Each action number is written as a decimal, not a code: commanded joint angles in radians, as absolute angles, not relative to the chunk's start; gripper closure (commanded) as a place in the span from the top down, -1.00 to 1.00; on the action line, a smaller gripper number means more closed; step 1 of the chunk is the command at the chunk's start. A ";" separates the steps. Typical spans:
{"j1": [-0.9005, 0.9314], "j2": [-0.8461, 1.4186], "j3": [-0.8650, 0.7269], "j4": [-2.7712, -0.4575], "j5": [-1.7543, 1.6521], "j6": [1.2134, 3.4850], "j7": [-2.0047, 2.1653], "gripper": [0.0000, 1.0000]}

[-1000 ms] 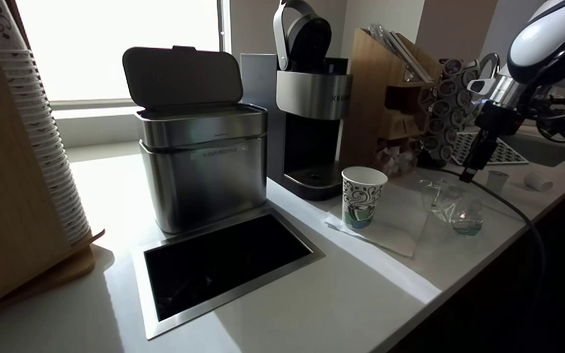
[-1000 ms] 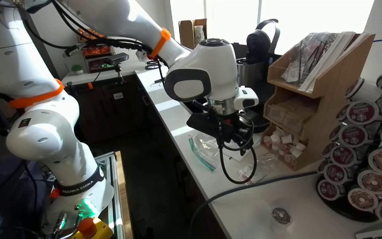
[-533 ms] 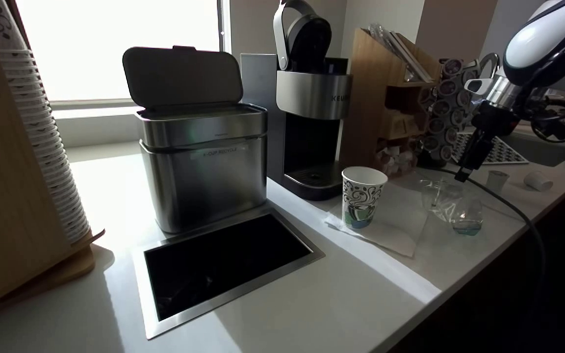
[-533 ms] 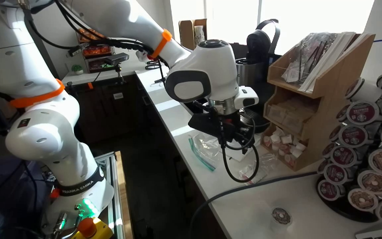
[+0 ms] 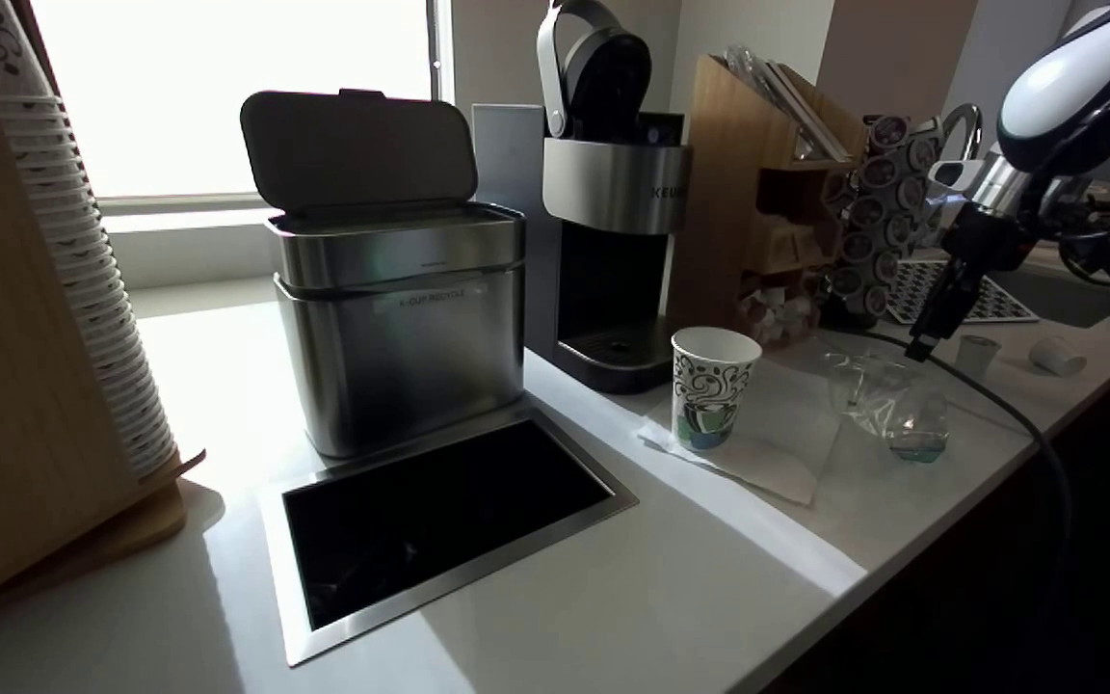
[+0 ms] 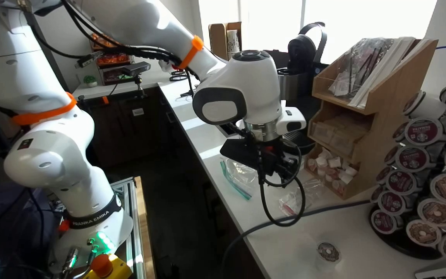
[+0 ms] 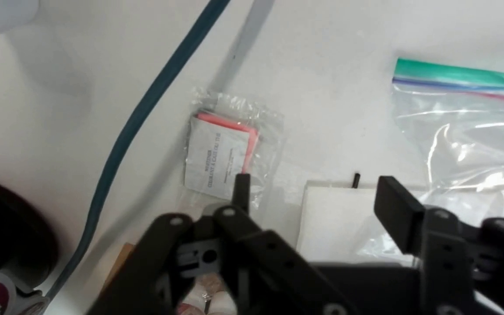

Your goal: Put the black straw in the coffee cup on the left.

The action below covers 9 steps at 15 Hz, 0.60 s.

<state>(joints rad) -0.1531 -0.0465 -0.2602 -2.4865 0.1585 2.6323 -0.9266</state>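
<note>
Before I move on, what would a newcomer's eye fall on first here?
Probably the white arm, banded in orange, stretched over the counter in an exterior view. Then the upright patterned paper cup near the coffee machine, in an exterior view, and the open black claw in the wrist view.

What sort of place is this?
Probably a break-room coffee station, perhaps an office's: there's a coffee machine, coffee pods and stacked cups.

Bare counter point(image 7: 330, 109) lies between cable point(image 7: 125, 138) and zip bag point(image 7: 475, 135); a clear packet point(image 7: 219, 153) intrudes
</note>
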 commanded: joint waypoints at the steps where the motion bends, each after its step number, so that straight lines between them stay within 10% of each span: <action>1: -0.158 -0.019 -0.249 -2.487 0.238 2.665 -1.003 -0.13; 7: -0.153 0.030 -0.213 -2.475 0.430 2.659 -1.146 -1.00; 9: -0.158 0.050 -0.197 -2.468 0.483 2.653 -1.183 -1.00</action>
<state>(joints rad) -0.1515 0.0074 -0.2202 -2.4850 0.3894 2.6416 -1.1064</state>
